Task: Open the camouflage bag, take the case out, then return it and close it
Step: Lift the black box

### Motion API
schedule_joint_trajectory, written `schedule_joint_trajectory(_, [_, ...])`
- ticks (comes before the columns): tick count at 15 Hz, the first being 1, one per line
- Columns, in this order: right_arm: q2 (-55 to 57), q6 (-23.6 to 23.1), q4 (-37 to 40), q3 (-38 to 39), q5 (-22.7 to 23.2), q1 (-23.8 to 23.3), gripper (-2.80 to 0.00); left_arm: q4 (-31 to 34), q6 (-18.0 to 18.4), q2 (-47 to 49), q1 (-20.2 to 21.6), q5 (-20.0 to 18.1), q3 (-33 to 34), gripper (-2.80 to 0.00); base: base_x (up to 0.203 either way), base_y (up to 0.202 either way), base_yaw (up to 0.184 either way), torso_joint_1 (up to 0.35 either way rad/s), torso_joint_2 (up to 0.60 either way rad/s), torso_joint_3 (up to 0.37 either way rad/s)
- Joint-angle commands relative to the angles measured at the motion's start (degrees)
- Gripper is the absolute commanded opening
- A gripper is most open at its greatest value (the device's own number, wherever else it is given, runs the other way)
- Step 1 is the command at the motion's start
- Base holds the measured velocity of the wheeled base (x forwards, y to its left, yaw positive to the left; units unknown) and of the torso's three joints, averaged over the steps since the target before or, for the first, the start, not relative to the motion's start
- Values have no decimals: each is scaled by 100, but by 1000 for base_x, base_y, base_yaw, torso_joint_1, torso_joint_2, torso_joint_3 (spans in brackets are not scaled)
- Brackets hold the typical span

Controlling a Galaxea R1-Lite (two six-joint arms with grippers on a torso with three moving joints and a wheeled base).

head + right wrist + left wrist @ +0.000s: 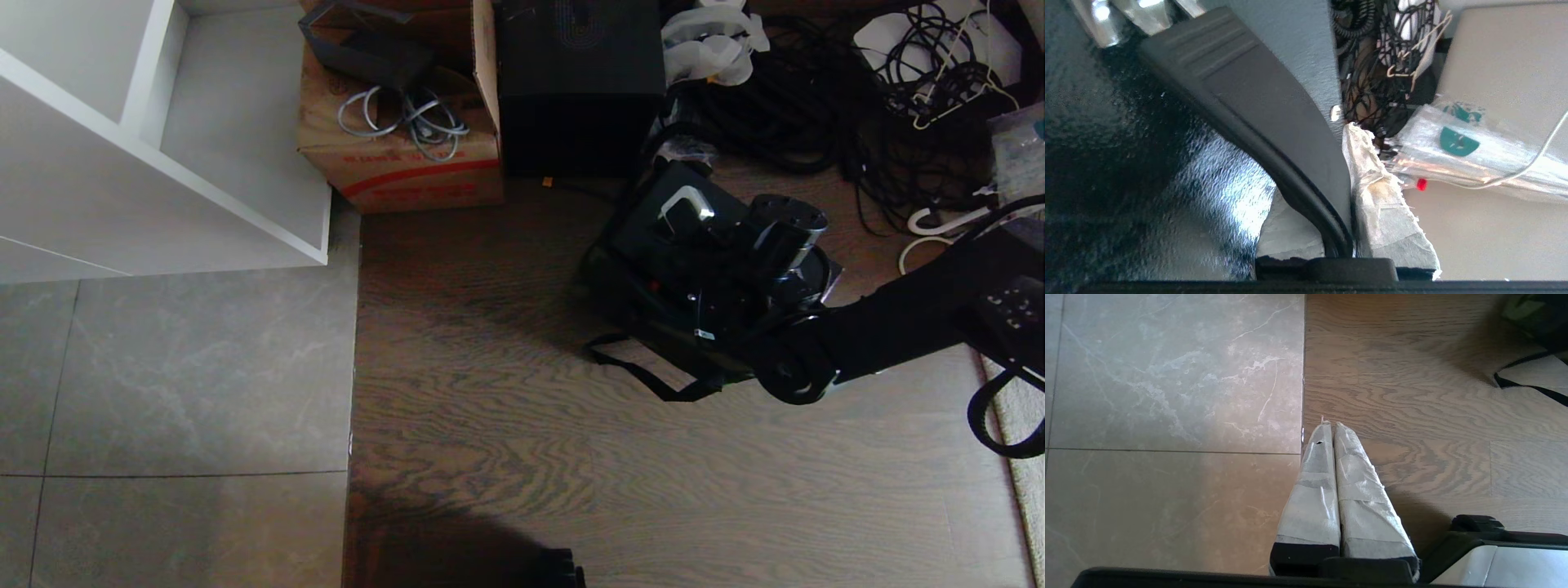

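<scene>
Presently right gripper (1349, 183) clamped on case (653, 237) handle, seemingly above camouflage bag (653, 327), left gripper (1333, 435) fingers together.

camouflage bag (653, 343) mostly hidden beneath the case (653, 237) and right arm

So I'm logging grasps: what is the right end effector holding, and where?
The right end effector is shut on the case, gripping its black handle bar.

The case's handle bar (1274, 134) sits between the right gripper's (1349, 183) fingers (1384, 204), the case (653, 237) beneath them, over the camouflage bag (645, 327). Beyond the fingers lie tangled cables (816, 106). The carton (400, 139) stands well left, on the floor (490, 449).
</scene>
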Motion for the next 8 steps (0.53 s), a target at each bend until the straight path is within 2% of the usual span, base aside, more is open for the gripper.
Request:
schedule_joint_trajectory(1, [-156,51,156,18,-20,-2,-280,-4,-3,-4,4,4,44,-280,0,0,0,0,0,0])
schedule_joint_trajectory(3, [-93,595,473,48,-23,5,-280,-4,-3,-2,4,4,44,-280,0,0,0,0,0,0])
schedule_joint_trajectory(8, [-85,1172,856,-94,-2,-2,-280,-4,-3,-5,4,4,47,-280,0,0,0,0,0,0])
